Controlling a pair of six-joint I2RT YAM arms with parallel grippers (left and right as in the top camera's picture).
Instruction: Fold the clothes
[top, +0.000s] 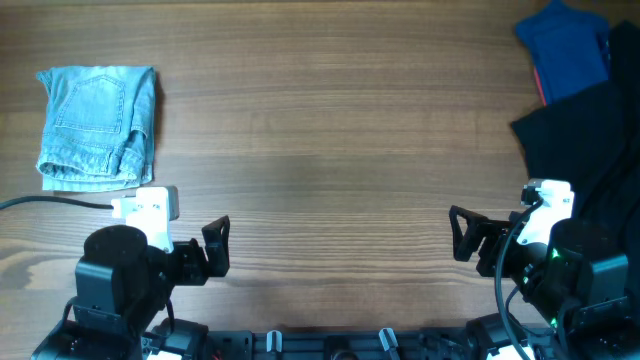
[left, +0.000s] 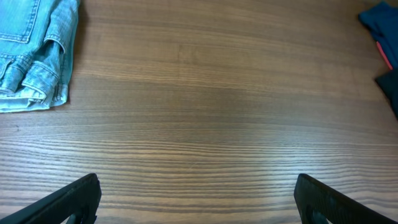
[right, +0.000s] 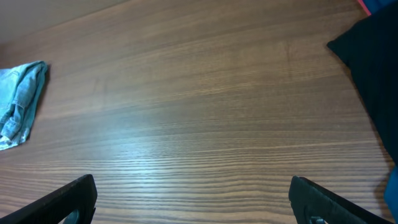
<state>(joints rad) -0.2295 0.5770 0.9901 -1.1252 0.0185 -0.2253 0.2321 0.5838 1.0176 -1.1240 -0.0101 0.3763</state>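
The light blue denim shorts (top: 98, 125) lie folded into a compact rectangle at the table's far left, a back pocket facing up. They also show at the top left of the left wrist view (left: 34, 53) and at the left edge of the right wrist view (right: 20, 99). My left gripper (top: 215, 250) sits near the front edge, right of and below the shorts, open and empty (left: 196, 199). My right gripper (top: 462, 238) is near the front right, open and empty (right: 193, 199).
A large black garment (top: 585, 150) lies along the right edge, with a dark royal-blue garment (top: 565, 45) and a red strip at the far right corner. A black cable (top: 50, 202) runs from the left edge to the left arm's white mount.
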